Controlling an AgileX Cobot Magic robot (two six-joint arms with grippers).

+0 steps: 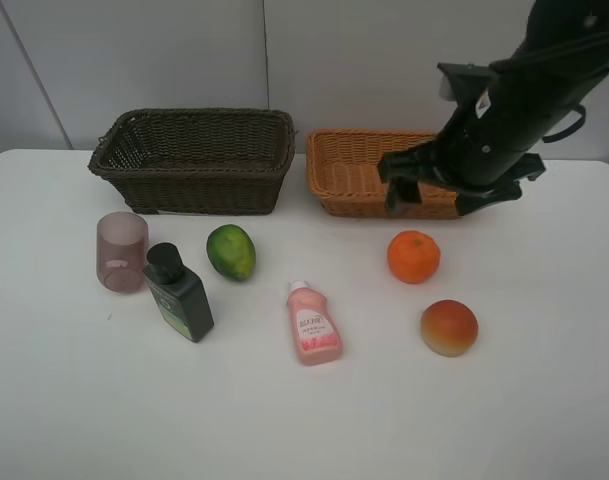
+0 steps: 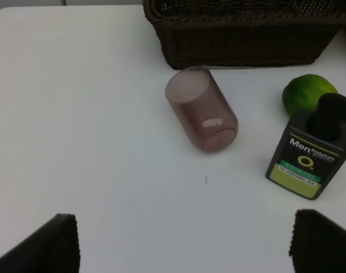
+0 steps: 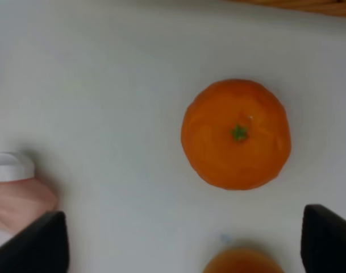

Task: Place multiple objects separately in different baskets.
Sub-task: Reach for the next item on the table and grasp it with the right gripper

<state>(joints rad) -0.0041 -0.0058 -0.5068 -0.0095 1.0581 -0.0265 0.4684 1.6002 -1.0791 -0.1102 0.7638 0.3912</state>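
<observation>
White desk (image 1: 74, 400), pale wall behind it. Six loose items and two baskets are listed, all six items lying outside the baskets.

1. Orange (image 3: 236, 134): on the desk, stalk end up, straight ahead of the right jaws and in line with the gap between them, touching neither finger.
2. Red-yellow fruit (image 1: 449, 327): on the desk near the orange but apart from it; from above, farther from the right jaws than the orange.
3. Pink bottle (image 1: 313, 324): lying flat, white cap toward the baskets, off to the side of the right jaws, toward the middle of the desk.
4. Mauve cup (image 2: 201, 111): ahead of the left jaws, roughly opposite their gap; upright or tipped cannot be told.
5. Dark green bottle (image 2: 311, 153): black cap, ahead of the left jaws and off to one side, nearer to them than the green fruit.
6. Green fruit (image 2: 306, 94): just behind that bottle as seen from the left jaws.
7. Dark brown basket (image 1: 194, 160): beyond the cup as seen from the left jaws.
8. Orange-tan basket (image 1: 349, 175): beside the brown one; the right jaws hang over the desk in front of it.

Right jaws, on the black right arm (image 1: 524, 110): spread apart, gripping nothing.
Left jaws, seen only from the left wrist: spread wide, gripping nothing.
</observation>
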